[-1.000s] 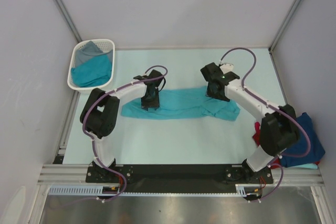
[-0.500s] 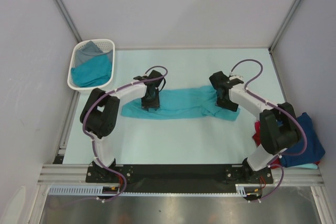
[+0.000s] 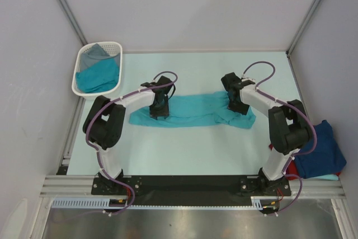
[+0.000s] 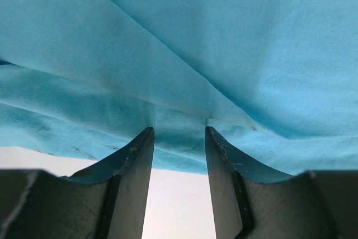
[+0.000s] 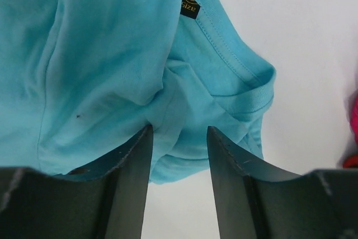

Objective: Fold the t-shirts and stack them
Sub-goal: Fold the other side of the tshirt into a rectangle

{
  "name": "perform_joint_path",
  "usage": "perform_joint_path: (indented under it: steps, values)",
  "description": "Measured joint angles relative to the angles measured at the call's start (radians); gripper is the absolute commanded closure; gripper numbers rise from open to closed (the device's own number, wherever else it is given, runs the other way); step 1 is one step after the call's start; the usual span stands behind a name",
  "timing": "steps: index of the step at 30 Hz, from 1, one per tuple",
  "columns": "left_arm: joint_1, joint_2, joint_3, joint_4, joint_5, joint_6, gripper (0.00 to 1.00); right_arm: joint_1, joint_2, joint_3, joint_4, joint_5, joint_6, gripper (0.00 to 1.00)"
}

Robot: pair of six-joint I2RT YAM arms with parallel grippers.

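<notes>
Pale green table (image 3: 184, 149) carries the teal t-shirt (image 3: 190, 110) as a long band, its long axis left to right and the collar end at my right. I keep the left gripper (image 3: 159, 111) low near one end of the band as the right gripper (image 3: 238, 106) comes down near the other. Cloth lies beneath the half-parted fingers of each, but I cannot tell if it is truly pinched.

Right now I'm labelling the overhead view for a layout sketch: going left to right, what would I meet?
White slotted plastic basket → left gripper → teal t-shirt spread flat → right gripper → navy blue shirt at the table's edge.
</notes>
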Motion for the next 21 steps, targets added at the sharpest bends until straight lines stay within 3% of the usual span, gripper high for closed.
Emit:
perform_joint_path:
  steps: [9,17,20,21]
  values:
    - [0.000,0.000,-0.012,0.002,0.000,0.000,0.53,-0.029,0.037,0.002,0.027,-0.021,-0.010,0.67]
    - [0.000,0.000,-0.013,0.003,0.000,0.000,0.53,-0.031,0.044,0.002,0.042,-0.035,-0.018,0.85]
    - [0.000,0.000,-0.013,0.003,0.000,0.000,0.53,-0.032,0.044,0.002,0.043,-0.036,-0.019,0.88]
    - [0.000,0.000,-0.013,0.003,0.000,0.000,0.53,-0.033,0.044,0.002,0.043,-0.036,-0.019,0.83]
